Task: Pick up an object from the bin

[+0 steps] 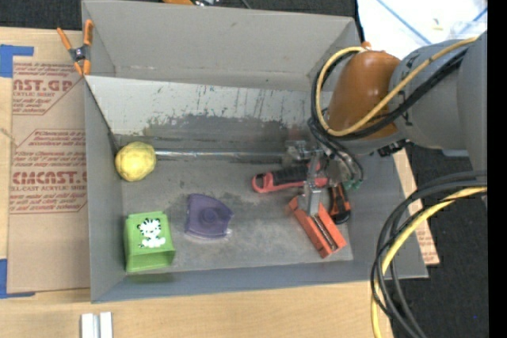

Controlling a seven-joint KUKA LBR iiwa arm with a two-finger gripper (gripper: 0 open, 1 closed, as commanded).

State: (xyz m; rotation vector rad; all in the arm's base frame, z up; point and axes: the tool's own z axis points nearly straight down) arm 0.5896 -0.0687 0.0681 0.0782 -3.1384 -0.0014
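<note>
My gripper (315, 164) hangs low at the right side of the bin, under the arm's orange cover. It is right over a red bar clamp (317, 224) that lies on the bin floor. The clamp's red jaw end (266, 184) sticks out to the left of the gripper, and my gripper's orange fingers point toward the front right corner. The gripper's body hides the middle of the clamp, so I cannot see whether it touches it.
A purple lumpy piece (207, 217) lies mid-floor, left of the clamp. A green cube with a white tiger face (148, 241) stands in the front left corner. A yellow ball (135, 161) rests against the left wall. Cables loop around the arm at right.
</note>
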